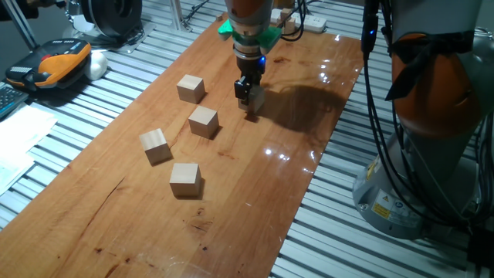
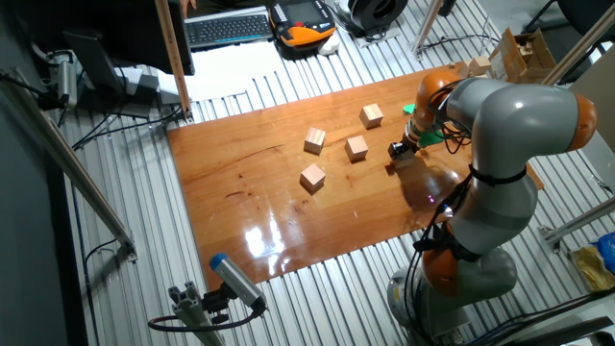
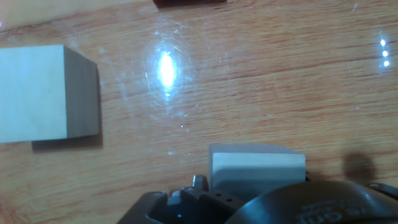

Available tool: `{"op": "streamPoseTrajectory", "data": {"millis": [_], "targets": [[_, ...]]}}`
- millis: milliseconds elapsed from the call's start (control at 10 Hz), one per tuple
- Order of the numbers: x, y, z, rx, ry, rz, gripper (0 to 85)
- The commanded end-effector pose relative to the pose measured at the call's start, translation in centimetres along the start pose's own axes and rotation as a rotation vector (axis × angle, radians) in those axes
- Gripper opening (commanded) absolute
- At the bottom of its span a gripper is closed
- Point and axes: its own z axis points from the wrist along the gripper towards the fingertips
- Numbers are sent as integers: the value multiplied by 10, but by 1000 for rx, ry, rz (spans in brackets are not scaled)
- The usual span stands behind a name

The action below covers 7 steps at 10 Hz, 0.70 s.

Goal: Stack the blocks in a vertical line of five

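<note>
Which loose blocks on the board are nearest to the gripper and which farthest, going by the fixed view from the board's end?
From the gripper:
1. Middle block, just beside it, towards the camera.
2. Back block, off to the side; close to the first, hard to separate.
3. Outer block, further out.
4. Front block, nearest the camera, farthest.

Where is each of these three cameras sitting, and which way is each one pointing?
One fixed view: raised above one end of the wooden table, looking along it at four loose blocks; shows the hand and orange arm base.
The other fixed view: high on the side where the robot stands, looking down on the whole table; shows the entire grey arm.
Hand view: on the hand, looking straight down; shows the hand's dark body at the bottom edge and a held block.
Shared: both fixed views show the same four loose blocks.
</note>
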Motion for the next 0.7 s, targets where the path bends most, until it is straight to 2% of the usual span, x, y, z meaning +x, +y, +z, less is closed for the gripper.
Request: {"op": "streamPoseTrajectory", "data": {"millis": [0, 600], "targets": [[0, 0, 0, 0, 0, -1, 680], [0, 0, 0, -4, 6, -23, 680]]}}
